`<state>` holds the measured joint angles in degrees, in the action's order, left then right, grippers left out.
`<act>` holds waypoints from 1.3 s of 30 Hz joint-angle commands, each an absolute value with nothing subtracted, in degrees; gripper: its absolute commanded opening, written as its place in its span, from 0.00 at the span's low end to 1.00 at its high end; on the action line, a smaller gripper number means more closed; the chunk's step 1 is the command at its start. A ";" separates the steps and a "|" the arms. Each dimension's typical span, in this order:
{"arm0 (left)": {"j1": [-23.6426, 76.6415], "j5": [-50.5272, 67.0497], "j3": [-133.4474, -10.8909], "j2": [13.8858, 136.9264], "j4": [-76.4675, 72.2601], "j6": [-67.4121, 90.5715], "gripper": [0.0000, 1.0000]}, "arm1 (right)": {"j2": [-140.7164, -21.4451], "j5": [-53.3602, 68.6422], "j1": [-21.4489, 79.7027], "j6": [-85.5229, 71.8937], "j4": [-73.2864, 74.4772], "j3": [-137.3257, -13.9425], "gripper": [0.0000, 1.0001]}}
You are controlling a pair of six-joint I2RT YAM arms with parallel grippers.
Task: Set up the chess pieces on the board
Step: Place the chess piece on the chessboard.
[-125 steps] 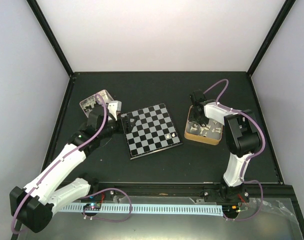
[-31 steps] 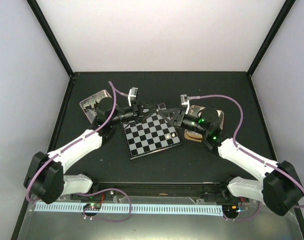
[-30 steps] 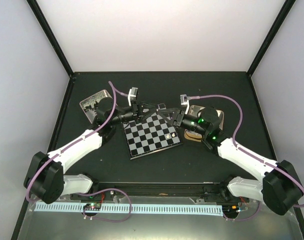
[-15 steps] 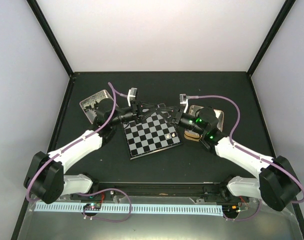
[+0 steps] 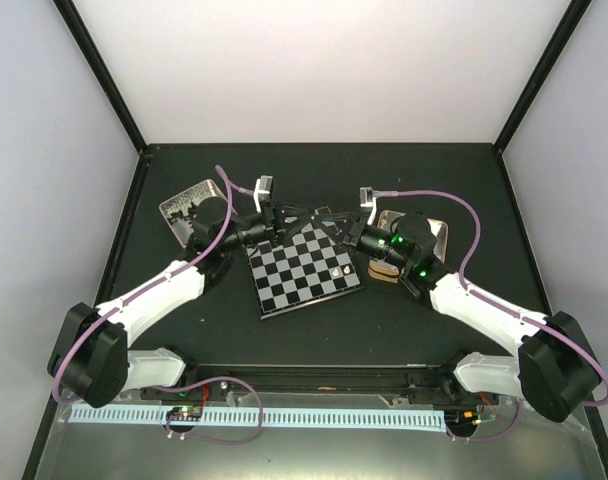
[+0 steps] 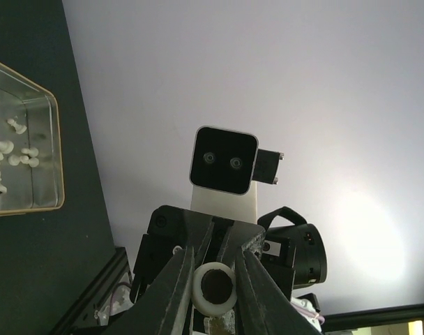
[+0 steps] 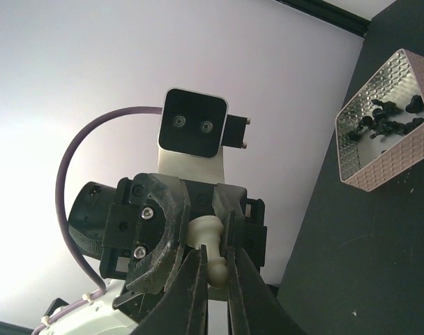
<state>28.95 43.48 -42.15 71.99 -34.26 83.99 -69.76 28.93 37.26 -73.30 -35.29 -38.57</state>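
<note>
Both my pincers pinch the same white chess piece (image 7: 206, 230), left pincer (image 6: 215, 262) at its base, right pincer (image 7: 213, 264) at its head, by the board (image 5: 304, 270).

The right fingers (image 7: 194, 279) have moved in leftward and clamped onto the raised cream chess piece (image 7: 206, 234).

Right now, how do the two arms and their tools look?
The left arm and right arm have white links, black joints and a purple cable along each. The left tool and right tool each have two dark tapered fingers, with a black square camera box carrying two lenses behind. Green lights glow on the right arm.
</note>
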 commanded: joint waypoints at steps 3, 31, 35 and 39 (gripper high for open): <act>29.30 42.86 -42.08 71.63 -32.11 80.88 0.18 | -68.29 27.35 37.58 -70.88 -32.40 -40.75 0.01; 12.58 28.94 -42.72 67.44 18.57 37.33 0.78 | -88.53 2.79 44.87 -29.28 48.31 -70.81 0.01; 11.97 28.29 -43.13 67.98 19.61 35.87 0.78 | -96.21 -1.61 47.63 -26.41 55.11 -76.99 0.01; 11.61 28.87 -43.15 68.94 19.59 35.15 0.78 | -101.63 -2.52 48.67 -24.93 56.76 -79.91 0.01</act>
